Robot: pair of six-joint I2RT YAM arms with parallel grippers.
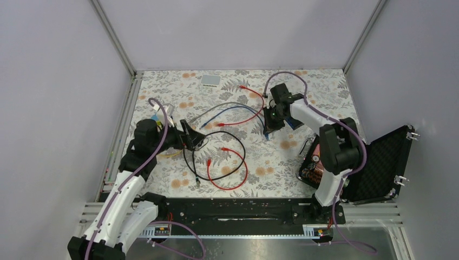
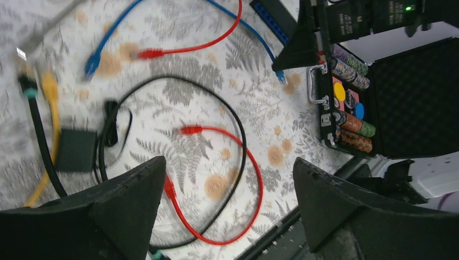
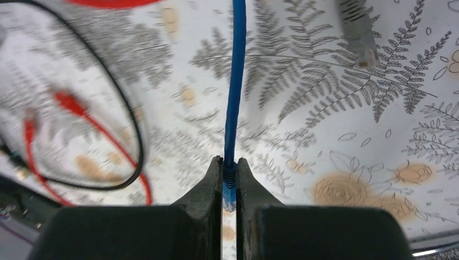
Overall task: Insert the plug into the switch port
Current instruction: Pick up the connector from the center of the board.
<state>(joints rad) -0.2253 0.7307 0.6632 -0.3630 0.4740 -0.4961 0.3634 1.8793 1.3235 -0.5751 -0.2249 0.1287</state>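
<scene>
My right gripper (image 3: 229,162) is shut on the blue plug (image 3: 229,187) at the end of a blue cable (image 3: 235,81), which runs straight away from the fingers over the floral cloth. In the top view that gripper (image 1: 269,128) hangs at the middle right, close beside the flat black switch with its blue edge (image 1: 293,123). The left wrist view shows the switch's blue port row (image 2: 272,20) at the top; the port itself is too small to make out. My left gripper (image 2: 230,162) stands open above the looped black cable (image 2: 243,162), holding nothing.
Black (image 1: 233,138), red and grey cables lie looped across the middle. A small black block (image 2: 76,149) and a yellow cable (image 2: 51,103) lie near the left arm. A white box (image 1: 211,80) sits at the back. An open case of poker chips (image 1: 325,162) stands at the right.
</scene>
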